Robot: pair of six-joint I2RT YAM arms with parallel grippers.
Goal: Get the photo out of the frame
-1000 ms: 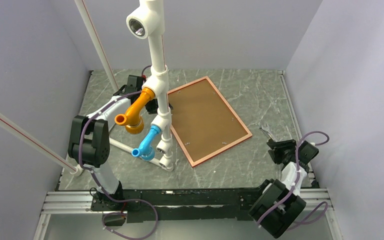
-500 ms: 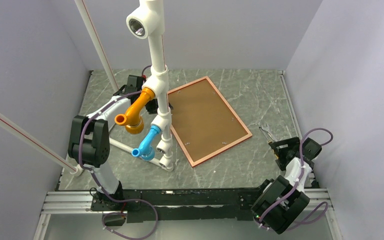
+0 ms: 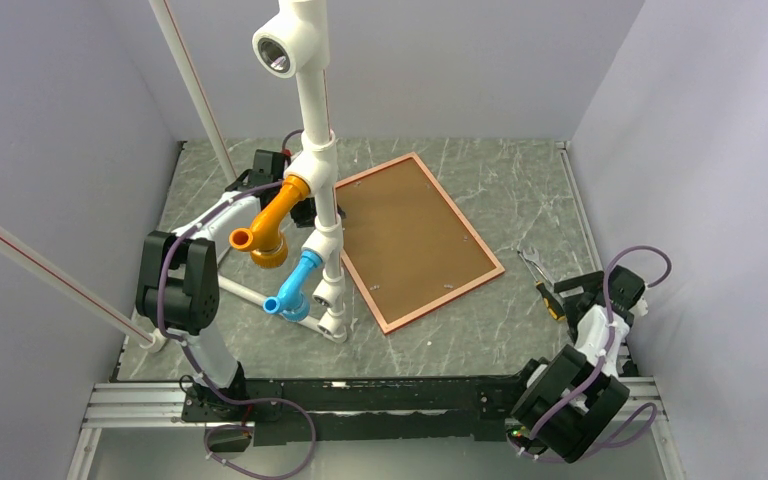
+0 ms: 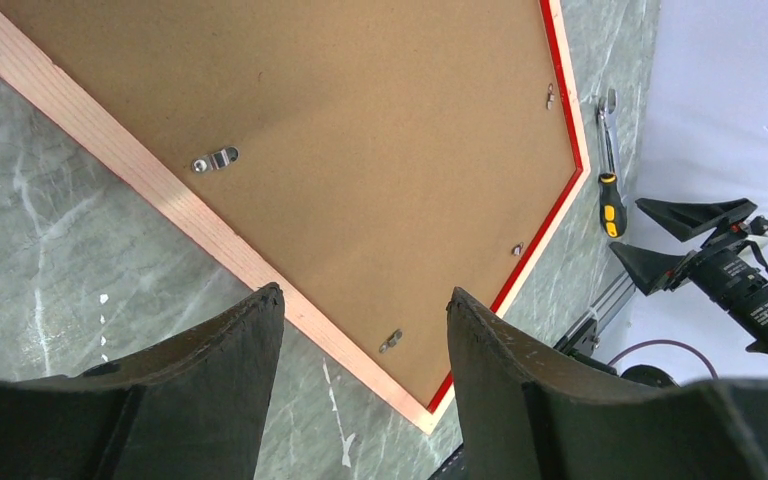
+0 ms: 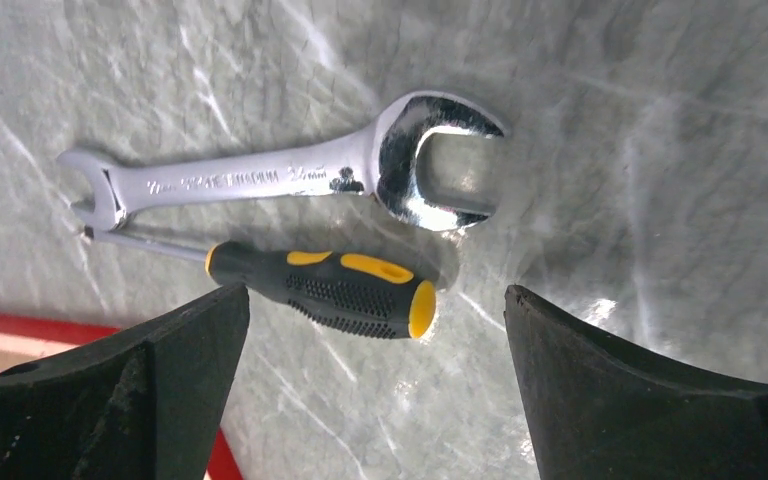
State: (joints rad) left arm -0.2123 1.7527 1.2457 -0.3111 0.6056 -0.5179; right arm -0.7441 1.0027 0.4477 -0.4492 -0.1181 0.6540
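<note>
The frame [image 3: 415, 240] lies face down on the marble table, its brown backing board [image 4: 360, 150] up and its red edge [image 4: 560, 200] showing. Small metal clips [image 4: 215, 160] hold the board in. The photo is hidden under the board. My left gripper [image 4: 365, 295] hovers open by the frame's far-left corner, holding nothing; in the top view the pipe stand mostly hides it. My right gripper [image 5: 375, 290] stands wide open at the right edge of the table [image 3: 563, 297], just above a black-and-yellow screwdriver [image 5: 330, 280], not gripping it.
A steel wrench [image 5: 260, 180] lies beside the screwdriver, right of the frame [image 3: 532, 264]. A white pipe stand [image 3: 317, 120] with an orange elbow [image 3: 270, 225] and a blue elbow [image 3: 295, 285] rises left of the frame. Grey walls enclose the table.
My right gripper has opened wide and drawn back toward the right wall. The screwdriver now lies on the table in front of it. The left arm and the frame are unmoved.
</note>
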